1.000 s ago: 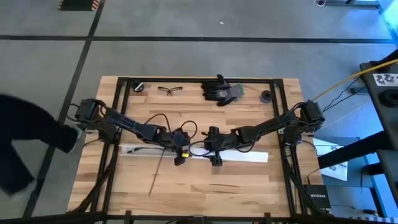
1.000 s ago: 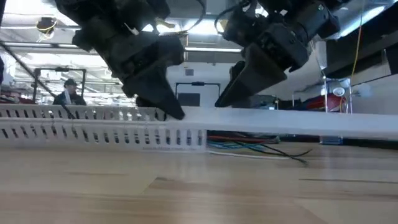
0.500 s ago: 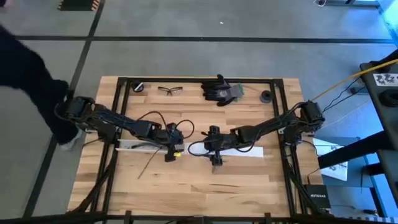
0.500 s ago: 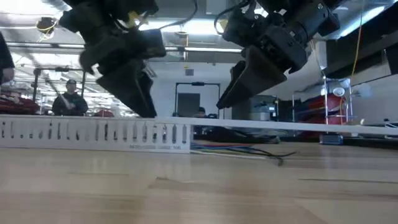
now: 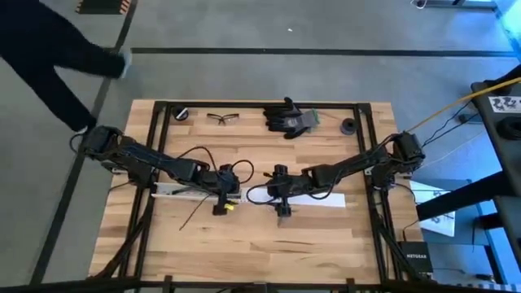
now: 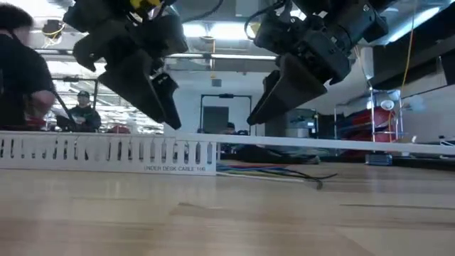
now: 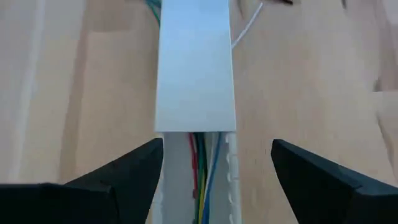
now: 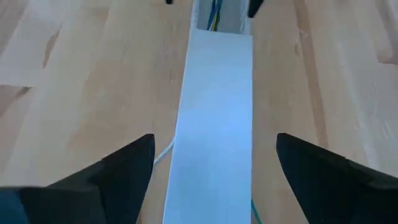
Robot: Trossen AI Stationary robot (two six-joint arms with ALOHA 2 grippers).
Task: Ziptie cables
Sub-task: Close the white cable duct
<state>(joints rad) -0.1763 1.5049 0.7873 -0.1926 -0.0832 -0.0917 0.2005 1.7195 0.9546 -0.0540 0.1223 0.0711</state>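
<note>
Poised wide open over the white channel (image 5: 244, 195) — left gripper (image 7: 216, 163) straddling the exposed cables (image 7: 200, 183), right gripper (image 8: 214, 163) spread above the cover (image 8: 214, 112) — seemingly readying access.

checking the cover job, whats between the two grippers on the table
In the high view the white channel runs from the left gripper to the right gripper. The left wrist view shows its flat cover ending there, coloured cables showing in the uncovered part.

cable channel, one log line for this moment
left gripper: open, straddling channel | right gripper: open, over lid | wires: inside channel, partly covered
</note>
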